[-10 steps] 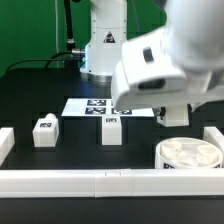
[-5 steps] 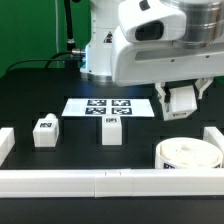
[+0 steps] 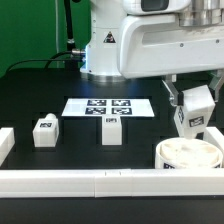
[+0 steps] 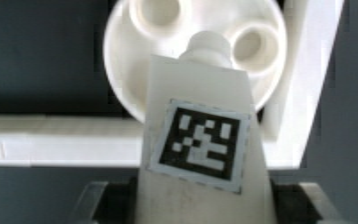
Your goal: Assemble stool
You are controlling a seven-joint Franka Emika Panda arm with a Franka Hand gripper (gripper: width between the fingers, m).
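Gripper (image 3: 192, 112) clamped on leg (image 3: 196, 98), tilted, just above seat (image 3: 188, 153); seat rim close vs front border bar (image 3: 90, 182); open table btw seat & nearest loose leg (image 3: 112, 130)

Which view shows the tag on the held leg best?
Wrist view: the leg fills the frame, its tag facing the camera. Exterior view shows the leg small, above the seat, tag too small to read.
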